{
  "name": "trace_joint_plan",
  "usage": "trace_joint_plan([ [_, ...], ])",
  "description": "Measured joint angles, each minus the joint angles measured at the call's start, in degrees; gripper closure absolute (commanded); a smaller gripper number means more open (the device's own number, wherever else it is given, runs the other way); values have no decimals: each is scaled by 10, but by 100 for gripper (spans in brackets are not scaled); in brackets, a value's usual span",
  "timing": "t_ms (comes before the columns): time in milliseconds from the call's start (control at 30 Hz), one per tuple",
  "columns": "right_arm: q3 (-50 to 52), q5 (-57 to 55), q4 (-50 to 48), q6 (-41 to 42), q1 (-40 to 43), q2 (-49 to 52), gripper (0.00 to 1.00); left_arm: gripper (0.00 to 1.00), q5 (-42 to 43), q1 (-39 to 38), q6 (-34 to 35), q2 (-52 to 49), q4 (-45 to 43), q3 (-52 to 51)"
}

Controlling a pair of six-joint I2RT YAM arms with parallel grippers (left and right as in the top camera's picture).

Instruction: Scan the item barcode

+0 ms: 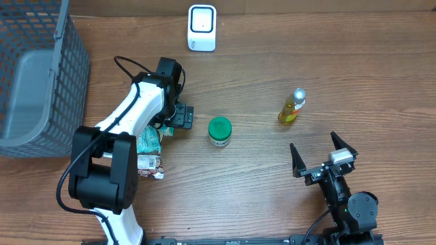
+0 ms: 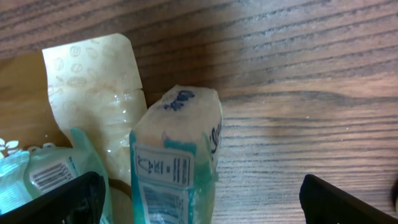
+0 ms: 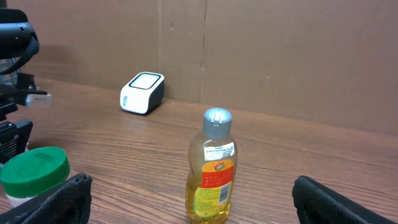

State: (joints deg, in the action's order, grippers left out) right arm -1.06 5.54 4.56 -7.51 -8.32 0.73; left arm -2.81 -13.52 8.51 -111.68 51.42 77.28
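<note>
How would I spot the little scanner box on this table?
Start at the grey plastic basket on the wooden table's far left, then look right along the back edge. The scanner is a small white box with a pale face edged in black, standing alone there.

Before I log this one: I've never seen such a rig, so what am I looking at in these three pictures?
Two robot arms work at a wooden table. The overhead picture looks straight down; the other two come from cameras on each wrist. The left gripper is open above some teal-and-white packets, holding nothing. The right gripper is open and empty too. Also on the table: a yellow bottle, a green-lidded jar, a white barcode scanner and a grey basket.
</note>
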Motion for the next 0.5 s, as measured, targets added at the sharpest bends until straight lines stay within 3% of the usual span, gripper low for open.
trace_joint_plan([
  [100,0,0,0,0,0,0,0,6,0,0,0,0,-3,0],
  [367,0,0,0,0,0,0,0,28,0,0,-6,0,-5,-1],
  [500,0,0,0,0,0,0,0,49,0,0,-7,-3,-5,-1],
])
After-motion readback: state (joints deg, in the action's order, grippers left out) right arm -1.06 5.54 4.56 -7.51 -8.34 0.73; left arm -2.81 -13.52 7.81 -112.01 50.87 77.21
